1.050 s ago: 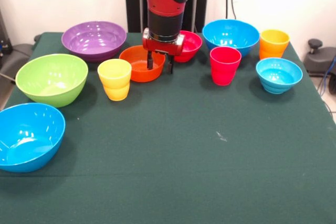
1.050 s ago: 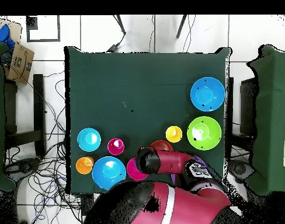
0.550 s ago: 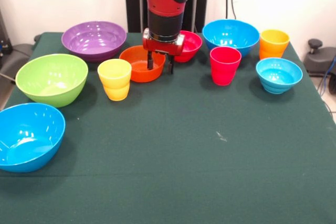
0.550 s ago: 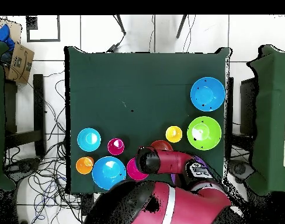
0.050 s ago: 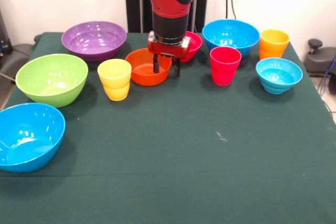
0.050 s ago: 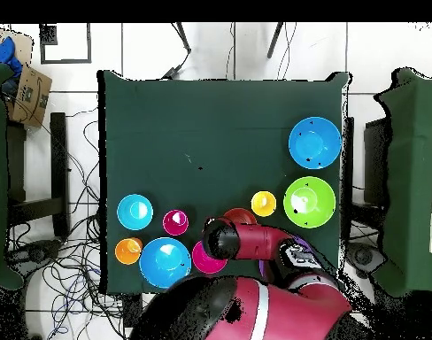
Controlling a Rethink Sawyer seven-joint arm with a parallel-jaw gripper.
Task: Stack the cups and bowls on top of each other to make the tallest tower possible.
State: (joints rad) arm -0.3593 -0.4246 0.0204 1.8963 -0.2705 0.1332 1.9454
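Observation:
My gripper [image 5: 166, 69] hangs over the orange bowl [image 5: 143, 69] with one finger inside it and one outside its right rim, open around that rim. The yellow cup [image 5: 115, 78] stands just left of the bowl and the small red bowl [image 5: 192, 43] just behind the gripper. The red-pink cup [image 5: 224, 65], orange cup [image 5: 273, 43], light blue bowl [image 5: 279, 74] and a blue bowl [image 5: 230, 35] stand to the right. Purple bowl [image 5: 94, 39], lime bowl [image 5: 51, 78] and a second blue bowl [image 5: 26, 136] line the left side. No tower shows; each piece stands alone.
In the overhead view the arm [image 6: 255, 243] covers the gripper and most of the purple bowl, and only part of the orange bowl [image 6: 242, 216] peeks out. The green table [image 5: 199, 145] has cloth edges close to the outer bowls.
The gripper has shifted a little to the right and toward the camera, and the orange bowl has moved the same way with it. The other cups and bowls stayed put.

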